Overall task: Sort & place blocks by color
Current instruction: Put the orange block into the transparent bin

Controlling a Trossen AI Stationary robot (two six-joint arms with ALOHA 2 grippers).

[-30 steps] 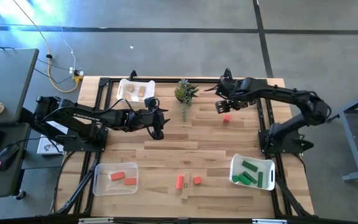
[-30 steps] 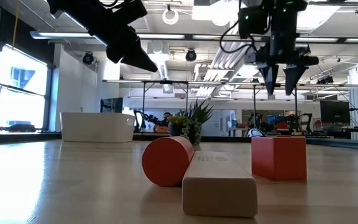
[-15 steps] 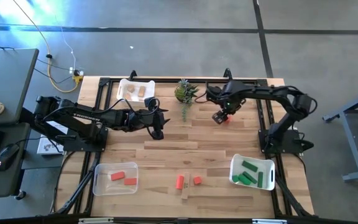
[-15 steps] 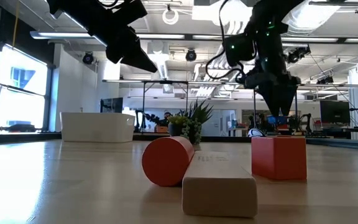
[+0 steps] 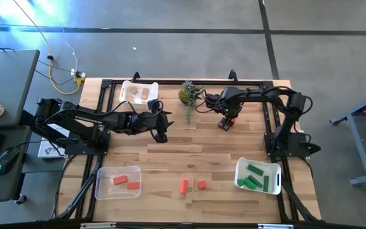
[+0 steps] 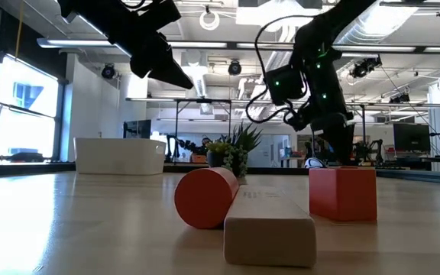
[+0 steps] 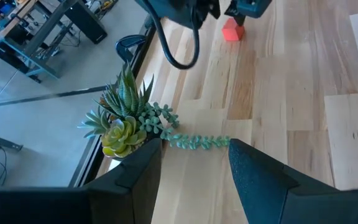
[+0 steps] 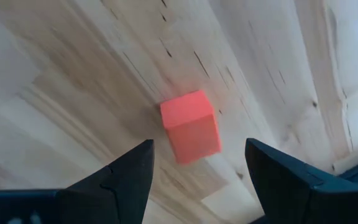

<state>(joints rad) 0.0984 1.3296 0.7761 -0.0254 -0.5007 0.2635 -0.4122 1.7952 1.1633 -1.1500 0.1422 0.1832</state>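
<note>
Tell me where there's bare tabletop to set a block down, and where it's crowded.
Bare wood lies in the middle, between the left gripper and the loose red-orange and tan blocks at the near edge. It is crowded at the far side, around the small potted green plant and the open right gripper over a red-orange cube.

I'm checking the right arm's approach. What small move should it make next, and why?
Probably lower straight down and close: the right gripper hangs open over the red cube, which lies alone on the table, centred between the fingers.
</note>
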